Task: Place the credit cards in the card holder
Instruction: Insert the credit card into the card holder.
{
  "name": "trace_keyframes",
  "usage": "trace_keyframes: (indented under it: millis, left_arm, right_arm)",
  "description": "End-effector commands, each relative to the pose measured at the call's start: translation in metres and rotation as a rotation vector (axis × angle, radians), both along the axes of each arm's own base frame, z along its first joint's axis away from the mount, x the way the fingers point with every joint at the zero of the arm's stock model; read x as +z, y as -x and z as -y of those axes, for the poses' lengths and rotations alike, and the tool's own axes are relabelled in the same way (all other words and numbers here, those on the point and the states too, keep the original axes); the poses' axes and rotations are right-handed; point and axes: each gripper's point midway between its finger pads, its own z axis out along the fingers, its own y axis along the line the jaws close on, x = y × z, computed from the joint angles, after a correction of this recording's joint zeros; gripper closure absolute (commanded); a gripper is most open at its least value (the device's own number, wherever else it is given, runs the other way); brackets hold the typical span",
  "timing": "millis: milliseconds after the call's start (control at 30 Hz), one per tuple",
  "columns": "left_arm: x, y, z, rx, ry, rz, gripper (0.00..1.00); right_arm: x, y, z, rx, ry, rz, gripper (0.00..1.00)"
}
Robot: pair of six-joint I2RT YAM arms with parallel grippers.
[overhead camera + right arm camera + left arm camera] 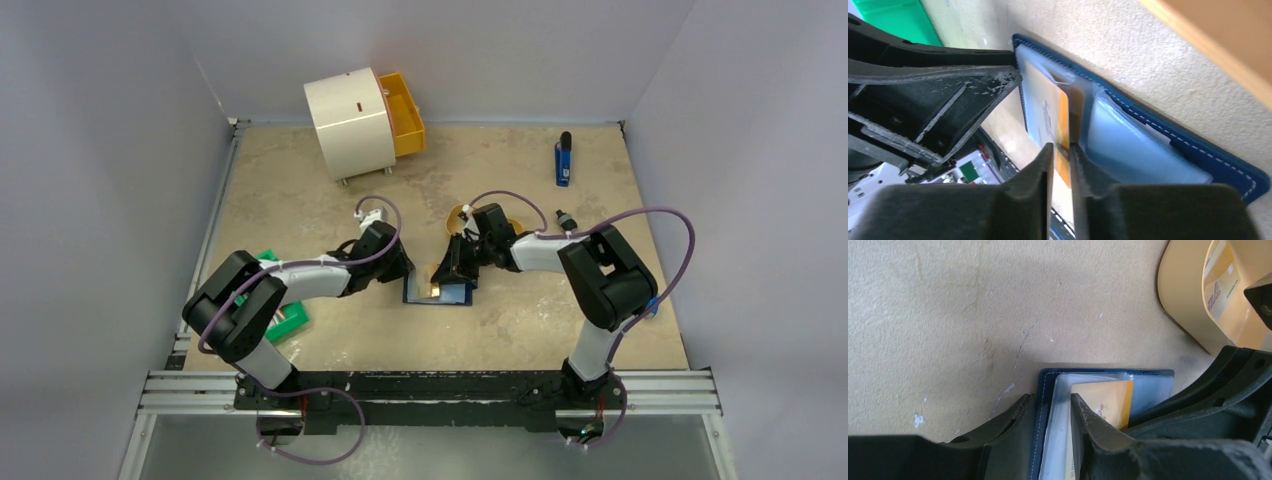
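Observation:
The navy card holder (455, 295) lies open on the table between the two arms, its pale sleeves facing up. My left gripper (1050, 400) is part open around its left cover (1044, 390) and the sleeves beside it. A yellow-orange credit card (1108, 400) sits partly inside a sleeve. My right gripper (1062, 147) has its jaws slightly parted around the card's outer end (1064, 120), with a thin gap showing on each side. More credit cards (1220, 280) lie in the orange oval tray (1183, 305) behind the wallet.
A green box (287, 318) lies under the left arm. A white round drawer unit (348, 122) with a yellow drawer (405, 112) stands at the back. A blue pen-like object (564, 160) lies at the back right. Grey walls close in three sides.

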Motion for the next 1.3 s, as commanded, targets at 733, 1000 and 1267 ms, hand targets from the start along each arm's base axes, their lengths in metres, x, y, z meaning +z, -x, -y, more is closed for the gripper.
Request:
trace_keyframes:
  millis: [733,1000,1267]
  left_arm:
    - [-0.010,0.037,-0.008,-0.017,0.066,-0.059,0.88]
    - [-0.006,0.036,-0.003,-0.028,0.095,-0.051,0.98]
    - [-0.001,0.035,-0.006,-0.018,0.083,-0.034,1.00]
  right_arm:
    - [0.016,-0.007,-0.016,-0.009,0.010,-0.004,0.59]
    - [0.015,-0.003,-0.027,0.011,0.010,-0.024,0.60]
    - [0.018,0.001,-0.024,0.024,0.051,-0.013,0.59]
